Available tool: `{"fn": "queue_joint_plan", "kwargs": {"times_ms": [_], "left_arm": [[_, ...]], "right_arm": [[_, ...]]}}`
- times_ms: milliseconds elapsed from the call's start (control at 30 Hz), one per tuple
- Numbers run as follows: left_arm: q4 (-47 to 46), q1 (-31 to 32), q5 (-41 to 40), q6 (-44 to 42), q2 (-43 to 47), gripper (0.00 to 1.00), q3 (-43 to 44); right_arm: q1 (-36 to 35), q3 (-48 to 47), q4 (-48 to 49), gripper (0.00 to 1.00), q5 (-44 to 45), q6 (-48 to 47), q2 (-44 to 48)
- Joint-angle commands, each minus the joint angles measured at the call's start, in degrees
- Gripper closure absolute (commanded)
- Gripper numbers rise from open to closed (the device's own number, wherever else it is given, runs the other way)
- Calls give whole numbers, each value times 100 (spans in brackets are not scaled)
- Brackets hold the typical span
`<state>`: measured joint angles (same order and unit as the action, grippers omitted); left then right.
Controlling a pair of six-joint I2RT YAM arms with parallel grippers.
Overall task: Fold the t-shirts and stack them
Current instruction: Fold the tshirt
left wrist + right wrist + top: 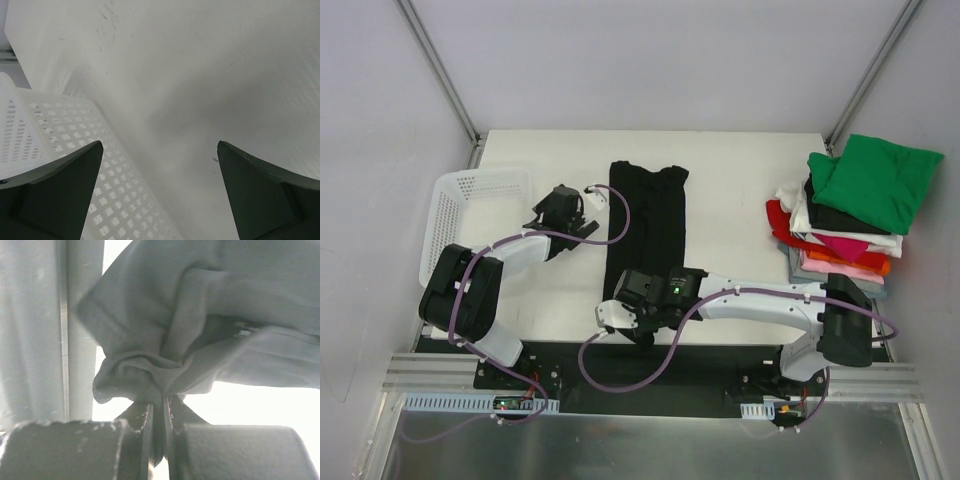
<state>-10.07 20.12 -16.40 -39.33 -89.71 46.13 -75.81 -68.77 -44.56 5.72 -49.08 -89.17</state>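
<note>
One black t-shirt lies as a long narrow strip down the middle of the counter, running from twelve o'clock to six o'clock in the overhead view. The right fingers are clenched on a bunched wad of its hem at the six o'clock end. The wrist view shows the cloth gathered and puckered between the pads, not pinched flat. The left fingers are spread wide with nothing in them, over bare counter just beside the corner of the white basket at nine o'clock, near the shirt's left edge but apart from it. The stack of folded t-shirts sits at three o'clock, with a green one on top lying askew and reaching past the layers under it. The main risk, as I judge it, is that single bunched hold. Pulling the hem toward twelve o'clock from one point could drag the strip sideways, open its lengthwise folds or leave a crooked crease, since nothing pins the far end. The wad could also slide out of the pads under the hanging weight. Later, a lumpy bundle set on that uneven pile might tip it.
</note>
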Motion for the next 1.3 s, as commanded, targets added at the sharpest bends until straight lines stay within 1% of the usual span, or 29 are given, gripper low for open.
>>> {"fn": "queue_joint_plan", "kwargs": {"times_ms": [0, 133, 267, 433, 467, 567, 633, 767, 967, 1167, 1267], "left_arm": [[-22, -52, 243, 180, 6, 0, 19], [-31, -43, 366, 286, -55, 1, 37], [-48, -43, 357, 277, -152, 1, 63], [-118, -52, 208, 172, -205, 1, 124], [-145, -43, 156, 154, -222, 1, 151], [-162, -52, 102, 110, -257, 1, 230], [-180, -52, 76, 92, -266, 1, 256], [-180, -52, 50, 40, -284, 1, 274], [-215, -52, 6, -110, -266, 1, 274], [-285, -61, -21, -84, -301, 1, 239], [-347, -61, -56, -110, -328, 1, 204]], "right_arm": [[110, -522, 429, 99, 780, -190, 453], [460, -864, 755, 99, 1054, -137, 435], [936, -1261, 703, 99, 1055, -84, 84], [1611, -1735, 554, 99, 730, 47, -574], [1692, -2049, 362, 99, 634, 65, -689], [2043, -2508, 45, 99, 283, 135, -1242], [2192, -2737, 17, 99, 158, 127, -1514], [2246, -2914, -149, 99, 62, 83, -1814], [2211, -2835, -474, 99, -167, 241, -1631], [1807, -2554, -870, 99, -1, 311, -1007], [1579, -2344, -1054, 99, -61, 346, -629]]}}
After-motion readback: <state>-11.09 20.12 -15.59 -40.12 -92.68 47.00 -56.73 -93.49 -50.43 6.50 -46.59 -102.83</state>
